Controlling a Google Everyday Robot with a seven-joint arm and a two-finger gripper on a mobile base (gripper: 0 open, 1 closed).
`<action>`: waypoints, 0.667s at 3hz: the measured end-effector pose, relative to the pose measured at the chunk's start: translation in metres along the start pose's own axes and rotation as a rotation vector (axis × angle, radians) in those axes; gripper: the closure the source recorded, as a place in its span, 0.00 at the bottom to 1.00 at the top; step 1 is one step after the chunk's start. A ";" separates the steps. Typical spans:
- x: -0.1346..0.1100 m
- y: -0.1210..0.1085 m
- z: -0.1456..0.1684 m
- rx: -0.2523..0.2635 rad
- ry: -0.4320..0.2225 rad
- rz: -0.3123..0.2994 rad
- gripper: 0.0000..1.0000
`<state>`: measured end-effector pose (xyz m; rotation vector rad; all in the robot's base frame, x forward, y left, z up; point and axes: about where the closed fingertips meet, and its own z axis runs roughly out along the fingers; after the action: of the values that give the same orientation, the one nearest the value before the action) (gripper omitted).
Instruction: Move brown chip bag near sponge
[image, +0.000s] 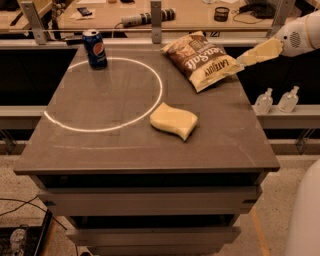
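The brown chip bag (200, 60) lies close at the gripper's (244, 59) nine o'clock — its grip cannot be told — on a grey table (125, 147), with the sponge (174, 120) at the bag's six.

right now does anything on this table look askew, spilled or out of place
Nothing spilled or damaged. The brown chip bag lies crooked at the far right corner of the table, one end at its edge, apart from the sponge. The tool is beside that end, off the table. The blue can stands upright.
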<state>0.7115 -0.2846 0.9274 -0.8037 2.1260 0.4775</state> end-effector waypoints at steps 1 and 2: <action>-0.001 0.027 0.032 -0.093 0.001 -0.003 0.00; -0.002 0.043 0.043 -0.091 -0.015 -0.030 0.00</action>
<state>0.7068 -0.2281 0.9051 -0.8794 2.0880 0.5665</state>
